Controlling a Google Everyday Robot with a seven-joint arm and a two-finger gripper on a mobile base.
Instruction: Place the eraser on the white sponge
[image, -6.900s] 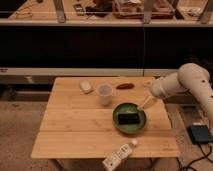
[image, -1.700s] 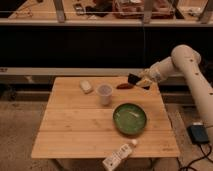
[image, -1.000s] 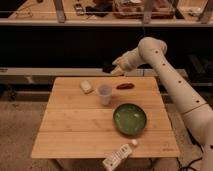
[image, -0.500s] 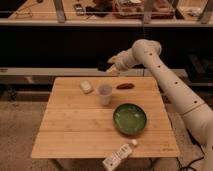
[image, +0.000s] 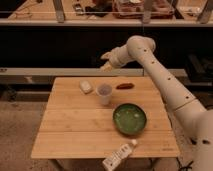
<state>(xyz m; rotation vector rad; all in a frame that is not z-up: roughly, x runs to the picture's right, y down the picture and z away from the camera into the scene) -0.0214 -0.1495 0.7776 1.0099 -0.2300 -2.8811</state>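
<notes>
The white sponge (image: 86, 86) lies on the wooden table (image: 75, 130) near its back left. My gripper (image: 106, 61) hangs in the air over the table's back edge, above and to the right of the sponge and just behind the translucent cup (image: 104, 93). The eraser does not show against the dark background at the gripper; I cannot tell whether it is held. The green bowl (image: 129, 119) is empty.
A reddish-brown oblong thing (image: 124, 86) lies behind the bowl, right of the cup. A white labelled bottle (image: 119, 155) lies at the table's front edge. A dark shelf unit with a rail stands right behind the table.
The eraser left the green bowl at the gripper's tip. The arm swung left from beside the bowl, past the reddish-brown thing, to above the cup. It was still moving in the last half second.
</notes>
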